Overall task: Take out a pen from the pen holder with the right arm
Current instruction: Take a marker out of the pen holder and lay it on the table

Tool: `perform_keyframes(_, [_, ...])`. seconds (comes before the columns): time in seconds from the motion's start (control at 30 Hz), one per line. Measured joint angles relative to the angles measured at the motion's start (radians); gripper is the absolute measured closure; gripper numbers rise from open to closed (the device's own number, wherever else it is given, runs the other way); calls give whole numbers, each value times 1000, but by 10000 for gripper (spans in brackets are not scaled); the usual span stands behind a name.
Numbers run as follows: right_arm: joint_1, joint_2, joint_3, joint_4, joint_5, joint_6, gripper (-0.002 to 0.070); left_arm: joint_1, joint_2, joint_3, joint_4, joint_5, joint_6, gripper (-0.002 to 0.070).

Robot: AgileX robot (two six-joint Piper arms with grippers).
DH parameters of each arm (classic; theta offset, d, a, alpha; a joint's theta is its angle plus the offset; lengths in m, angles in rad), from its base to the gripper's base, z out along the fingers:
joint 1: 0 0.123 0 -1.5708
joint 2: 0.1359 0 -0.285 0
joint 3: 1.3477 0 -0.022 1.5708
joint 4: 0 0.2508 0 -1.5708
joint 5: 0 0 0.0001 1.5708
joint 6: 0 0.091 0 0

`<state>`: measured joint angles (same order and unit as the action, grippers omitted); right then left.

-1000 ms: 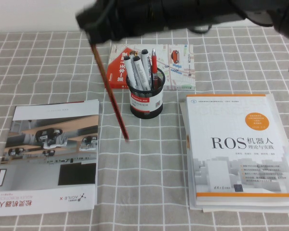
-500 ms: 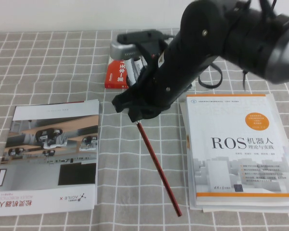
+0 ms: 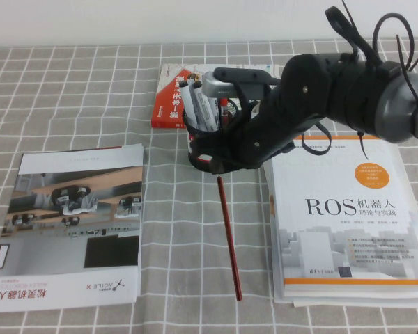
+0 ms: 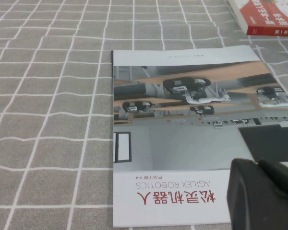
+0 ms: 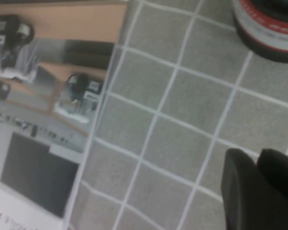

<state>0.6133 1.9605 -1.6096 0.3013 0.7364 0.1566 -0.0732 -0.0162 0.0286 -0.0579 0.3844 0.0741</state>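
1. The left pincer is parked nearest the robot, short of the printed end of the brochure. Its fingers are seen pressed together with nothing between them, so it is judged idle and kept clear of the work.
2. The red pen is found out of its holder. It slants over the bare strip of checked tabletop between the brochure and the ROS book, tip toward the near edge. Whether the tip touches the cloth cannot be told.
3. The pen's upper end is clamped in the right pincer, which is closed on it just in front of the pen holder. An end grip lets the shaft hang free of both books.
4. The holder is left upright, partly hidden by the right arm, with grey markers standing in it. The extraction itself is judged done.
5. Farthest off, a red book lies flat behind the holder, well out of the pen's way.
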Motion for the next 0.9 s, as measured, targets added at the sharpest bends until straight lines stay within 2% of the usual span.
perform_keyframes(0.9, [-65,99,2,5,-50,58,671,0,0,0,0,0,0,678])
